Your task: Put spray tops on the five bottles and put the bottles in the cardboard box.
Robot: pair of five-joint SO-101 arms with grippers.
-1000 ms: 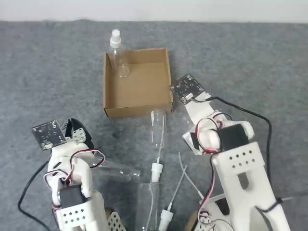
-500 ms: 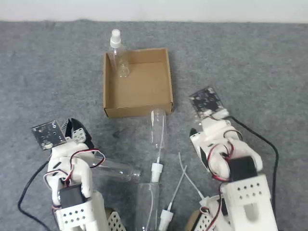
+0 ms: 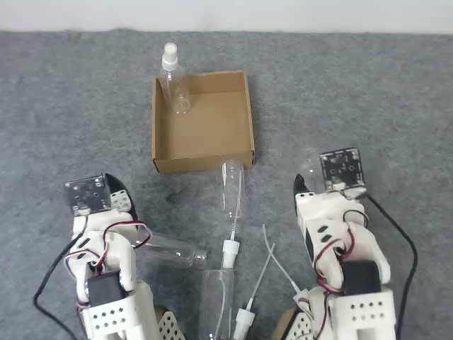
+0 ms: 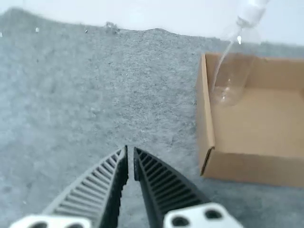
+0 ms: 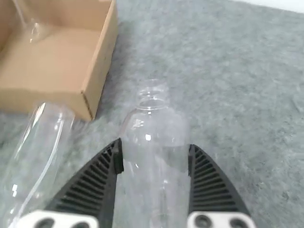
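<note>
A cardboard box (image 3: 202,142) stands at the back middle of the grey carpet; it is also in the left wrist view (image 4: 247,156) and the right wrist view (image 5: 57,71). One clear bottle with a white spray top (image 3: 173,85) leans in its far left corner (image 4: 232,71). My right gripper (image 3: 310,177) (image 5: 154,154), right of the box's front, is shut on a clear uncapped bottle (image 5: 152,128) (image 3: 309,161). Another uncapped bottle (image 3: 232,188) lies in front of the box. My left gripper (image 3: 117,193) (image 4: 130,156) is shut and holds nothing.
Two more clear bottles lie near the front, one by the left arm (image 3: 170,249) and one at the bottom edge (image 3: 216,301). Three loose spray tops (image 3: 230,251) (image 3: 244,319) with thin tubes lie between the arms.
My right arm has drawn back from the box's front right corner toward the front right, bringing the clear bottle along. The left arm has turned slightly.
</note>
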